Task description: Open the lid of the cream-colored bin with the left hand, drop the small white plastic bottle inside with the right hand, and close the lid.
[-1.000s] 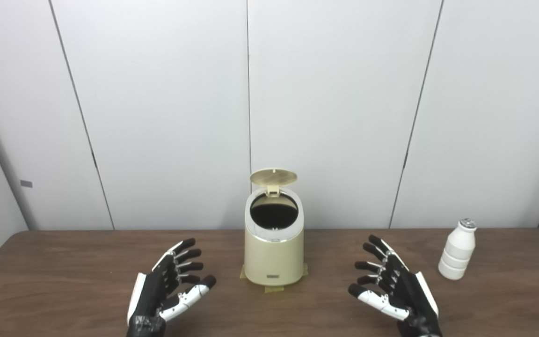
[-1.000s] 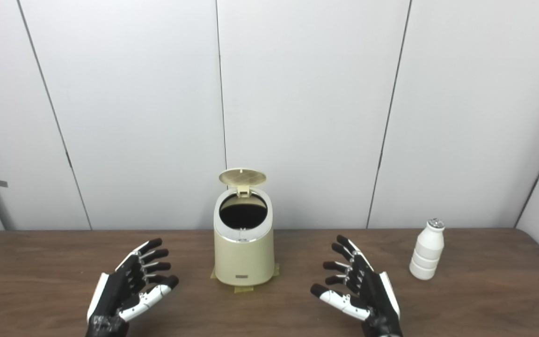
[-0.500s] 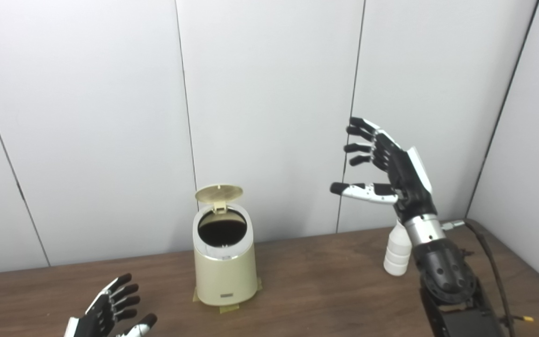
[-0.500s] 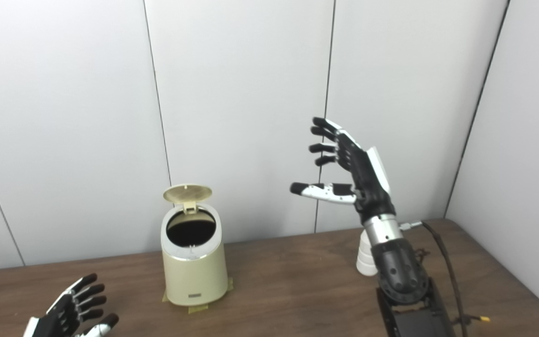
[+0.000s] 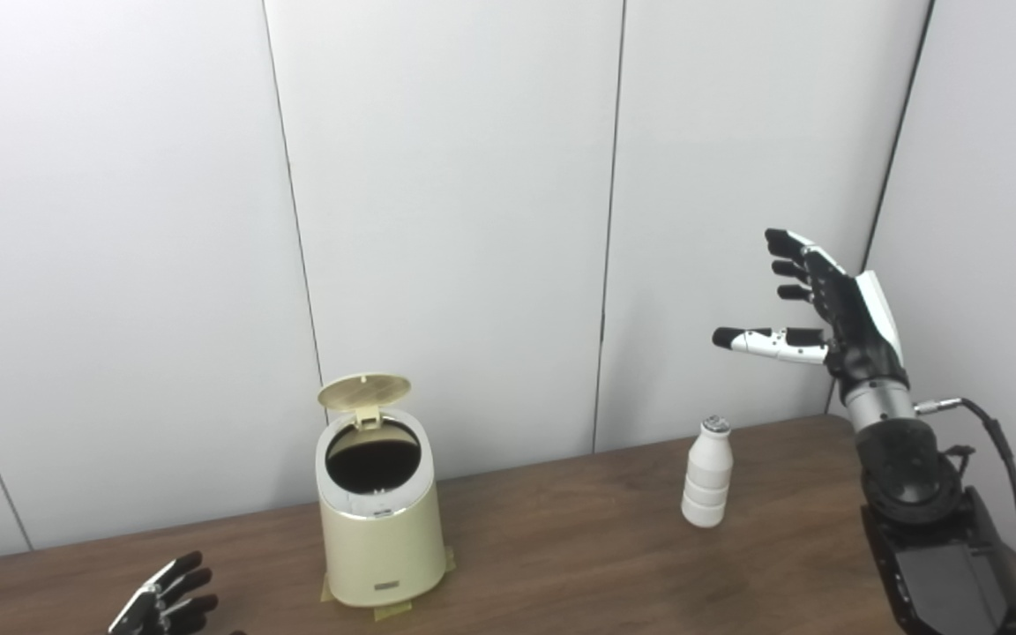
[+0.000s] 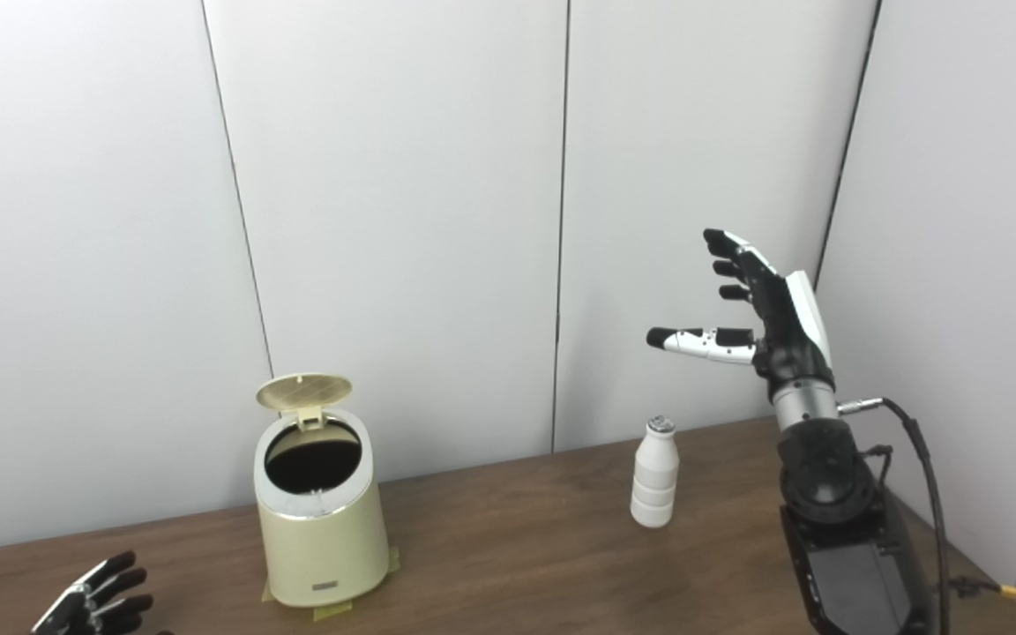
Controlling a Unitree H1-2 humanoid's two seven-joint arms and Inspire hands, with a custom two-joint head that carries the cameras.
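Cream plastic, the bin [image 5: 382, 529] stands on the table [image 5: 561, 564] left of middle, its lid [image 5: 363, 391] tipped up and the dark mouth showing. In the left eye view the white bottle [image 5: 707, 473] stands upright toward the table's back right edge. The right hand [image 5: 825, 309] hangs high above it, fingers spread, holding nothing.

In the right eye view the left hand [image 6: 93, 604] lies at the table's front left corner, fingers spread, empty.
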